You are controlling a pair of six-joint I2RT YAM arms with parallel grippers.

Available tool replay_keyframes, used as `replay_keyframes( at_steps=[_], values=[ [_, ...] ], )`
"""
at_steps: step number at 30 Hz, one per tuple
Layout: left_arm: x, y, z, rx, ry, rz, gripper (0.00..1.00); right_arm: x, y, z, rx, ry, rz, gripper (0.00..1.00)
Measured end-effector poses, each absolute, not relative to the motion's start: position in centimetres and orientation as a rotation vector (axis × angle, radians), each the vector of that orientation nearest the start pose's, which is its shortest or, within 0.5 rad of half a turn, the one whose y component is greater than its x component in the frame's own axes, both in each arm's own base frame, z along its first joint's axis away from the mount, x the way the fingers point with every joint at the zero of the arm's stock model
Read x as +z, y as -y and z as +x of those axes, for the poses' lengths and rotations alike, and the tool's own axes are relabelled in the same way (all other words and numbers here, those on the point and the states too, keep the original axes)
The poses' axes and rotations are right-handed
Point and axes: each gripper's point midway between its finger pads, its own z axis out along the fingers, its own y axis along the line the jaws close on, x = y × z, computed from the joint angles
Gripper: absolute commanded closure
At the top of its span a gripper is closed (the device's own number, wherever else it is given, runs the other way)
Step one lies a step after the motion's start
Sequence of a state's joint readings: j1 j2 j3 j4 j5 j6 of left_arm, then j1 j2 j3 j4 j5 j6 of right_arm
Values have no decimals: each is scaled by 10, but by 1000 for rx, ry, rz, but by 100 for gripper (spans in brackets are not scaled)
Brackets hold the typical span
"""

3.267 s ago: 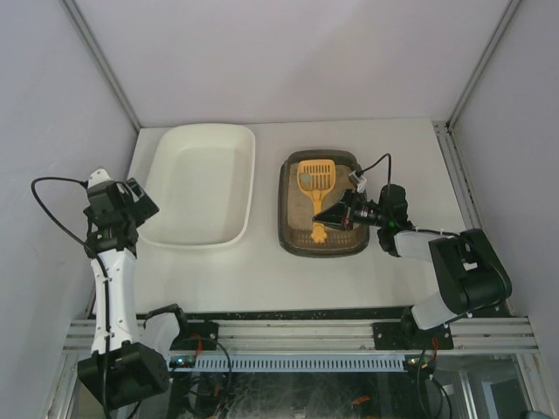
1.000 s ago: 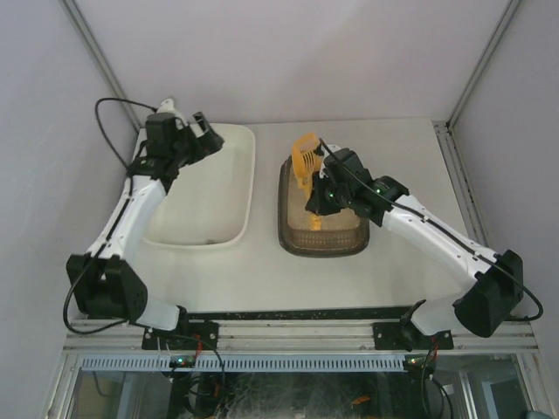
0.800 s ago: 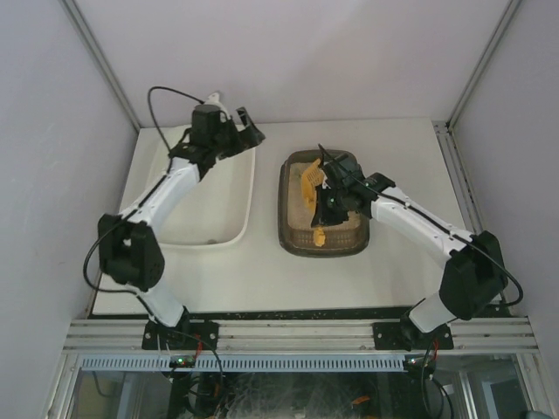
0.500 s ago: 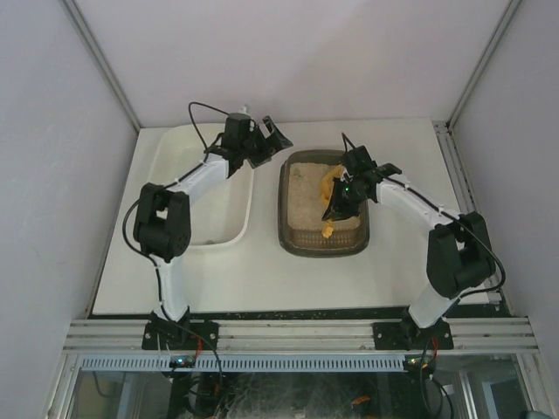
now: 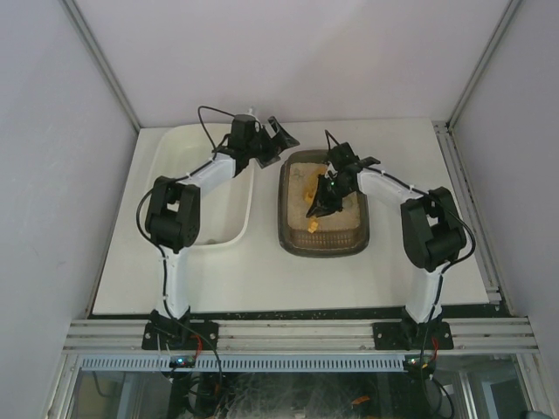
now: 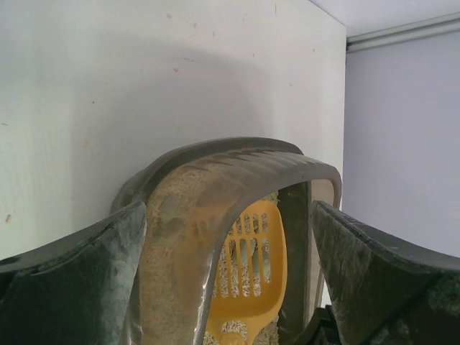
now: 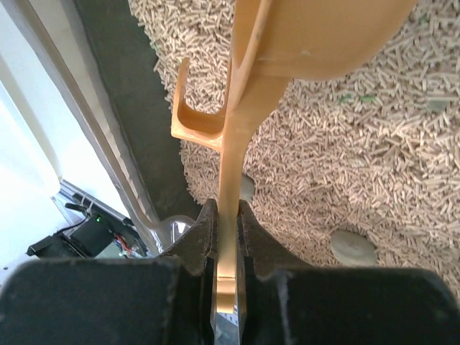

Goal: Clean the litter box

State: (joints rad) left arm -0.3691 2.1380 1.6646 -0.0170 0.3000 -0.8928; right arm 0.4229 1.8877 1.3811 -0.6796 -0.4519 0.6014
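The litter box [image 5: 325, 250] is a dark tray of beige pellet litter at mid table. My right gripper [image 5: 324, 201] is over its left part, shut on the handle of a yellow slotted scoop [image 5: 311, 185]. In the right wrist view my right gripper [image 7: 228, 215] clamps the scoop handle [image 7: 231, 144] edge-on, with the scoop head above the litter. Grey clumps [image 7: 352, 246] lie in the pellets. My left gripper [image 5: 285, 145] is open at the box's far left corner. In the left wrist view my left gripper [image 6: 228, 208] frames the box rim [image 6: 237, 162], and the scoop [image 6: 248, 280] shows beyond it.
A larger cream-white tub [image 5: 205, 201] stands left of the litter box, with the left arm reaching over its far right corner. White walls and metal frame posts close in the table at the back and sides.
The left arm swung from the tub's left side across to the litter box's far left corner. The right arm raised the scoop, then brought it down over the litter; it now sits slightly further left.
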Motion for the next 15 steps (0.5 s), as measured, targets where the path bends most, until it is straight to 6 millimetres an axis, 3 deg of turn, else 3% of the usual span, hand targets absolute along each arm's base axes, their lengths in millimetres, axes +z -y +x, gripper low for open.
replay_keyframes(
  at_steps=[9,15],
  values=[
    [140,302,524,-1112,-2216,-367,0,67,-267,338,930,-2889,114,100],
    [142,307,519,-1156,-2225,-382,0,59,-286,345,1090,-2846,96,100]
  ],
)
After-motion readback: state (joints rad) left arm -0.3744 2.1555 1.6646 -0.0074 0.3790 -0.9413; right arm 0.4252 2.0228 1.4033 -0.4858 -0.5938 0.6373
